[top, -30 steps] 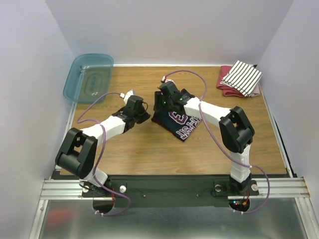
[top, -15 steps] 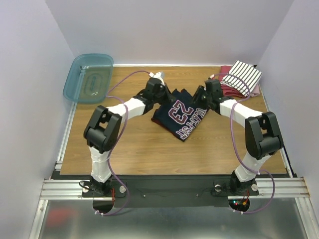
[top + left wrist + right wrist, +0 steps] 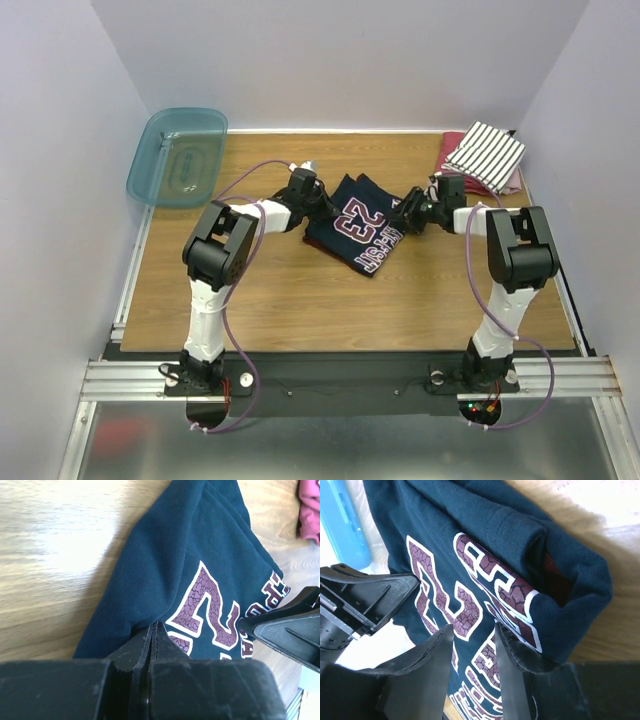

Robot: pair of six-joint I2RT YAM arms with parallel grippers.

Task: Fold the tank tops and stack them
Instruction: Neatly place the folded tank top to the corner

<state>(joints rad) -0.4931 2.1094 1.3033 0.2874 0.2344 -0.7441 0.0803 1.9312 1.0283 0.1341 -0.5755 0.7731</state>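
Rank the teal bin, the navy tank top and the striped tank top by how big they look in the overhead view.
1. teal bin and folded navy tank top: about alike, too close to rank.
2. striped tank top: clearly smaller.

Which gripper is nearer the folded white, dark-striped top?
Right. The right gripper is at the navy tank top edge facing the striped top; the left gripper, at its opposite edge.
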